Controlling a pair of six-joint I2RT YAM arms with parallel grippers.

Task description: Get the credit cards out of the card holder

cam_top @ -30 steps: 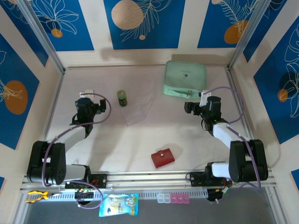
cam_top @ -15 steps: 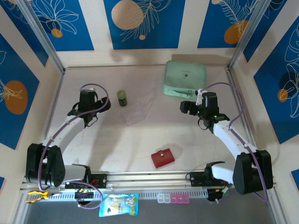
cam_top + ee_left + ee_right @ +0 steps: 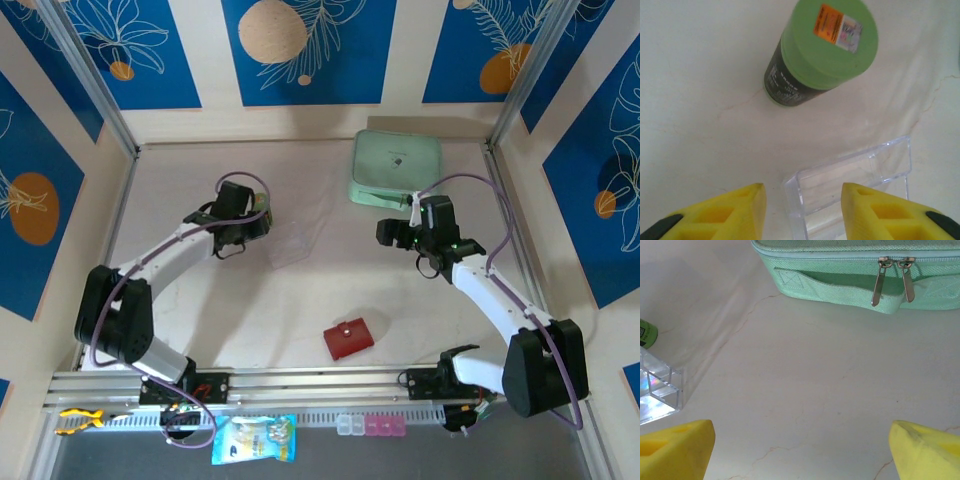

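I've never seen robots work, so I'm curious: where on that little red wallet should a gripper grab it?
Probably from straight above: the card holder lies shut and flat on the table, so pinch across its shorter span, at the two long edges.

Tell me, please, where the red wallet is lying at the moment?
In the top view, the red wallet lies closed on the table just behind the front rail, slightly right of centre, with the clear box farther back to its left.
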